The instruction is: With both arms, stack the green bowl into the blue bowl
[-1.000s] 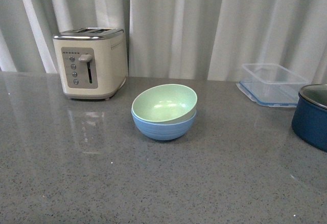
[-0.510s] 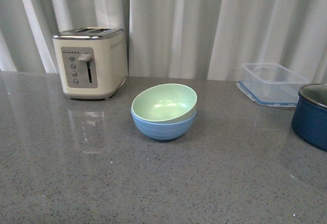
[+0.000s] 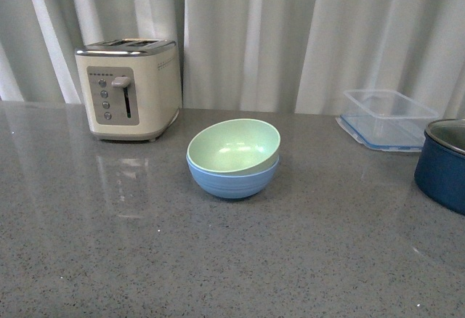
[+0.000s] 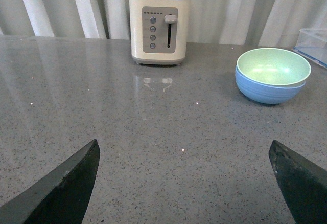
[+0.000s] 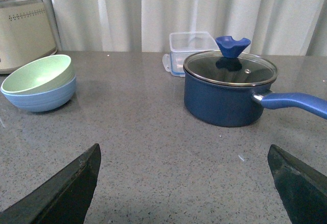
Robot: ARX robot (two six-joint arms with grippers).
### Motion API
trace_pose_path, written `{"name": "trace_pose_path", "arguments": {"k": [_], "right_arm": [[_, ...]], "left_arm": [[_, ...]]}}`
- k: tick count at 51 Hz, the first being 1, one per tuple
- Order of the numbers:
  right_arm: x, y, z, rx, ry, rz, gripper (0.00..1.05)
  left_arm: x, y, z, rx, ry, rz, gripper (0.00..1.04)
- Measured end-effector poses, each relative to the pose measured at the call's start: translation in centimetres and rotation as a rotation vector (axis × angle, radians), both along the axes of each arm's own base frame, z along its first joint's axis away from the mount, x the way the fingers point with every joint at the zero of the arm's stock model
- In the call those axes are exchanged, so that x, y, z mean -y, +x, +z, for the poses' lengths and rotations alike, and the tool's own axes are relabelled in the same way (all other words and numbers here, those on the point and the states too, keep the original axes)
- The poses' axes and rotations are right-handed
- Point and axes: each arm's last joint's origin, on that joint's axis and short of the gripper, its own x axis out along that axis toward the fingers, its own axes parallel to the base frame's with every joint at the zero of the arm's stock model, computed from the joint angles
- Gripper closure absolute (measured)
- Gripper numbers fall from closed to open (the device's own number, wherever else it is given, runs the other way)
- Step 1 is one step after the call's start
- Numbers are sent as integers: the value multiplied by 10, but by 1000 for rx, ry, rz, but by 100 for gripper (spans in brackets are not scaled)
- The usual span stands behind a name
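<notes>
The pale green bowl (image 3: 234,145) sits nested inside the light blue bowl (image 3: 232,178) in the middle of the grey counter, its rim slightly tilted. The pair also shows in the left wrist view, green bowl (image 4: 272,67) in blue bowl (image 4: 268,91), and in the right wrist view, green bowl (image 5: 37,74) in blue bowl (image 5: 41,97). My left gripper (image 4: 184,155) is open and empty, well back from the bowls. My right gripper (image 5: 184,155) is open and empty too, far from them. Neither arm shows in the front view.
A cream toaster (image 3: 129,88) stands at the back left. A clear plastic container (image 3: 386,118) lies at the back right. A dark navy pot (image 5: 228,95) with glass lid and long blue handle stands right of the bowls. White curtains hang behind the counter.
</notes>
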Motion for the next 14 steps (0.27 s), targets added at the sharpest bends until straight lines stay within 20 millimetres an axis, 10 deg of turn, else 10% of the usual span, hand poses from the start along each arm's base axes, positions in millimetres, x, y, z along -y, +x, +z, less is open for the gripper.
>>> {"name": "trace_pose_path", "arguments": {"k": [14], "right_arm": [[0, 0, 0, 0, 0, 0, 10]], "left_arm": [[0, 0, 0, 0, 0, 0, 7]]}}
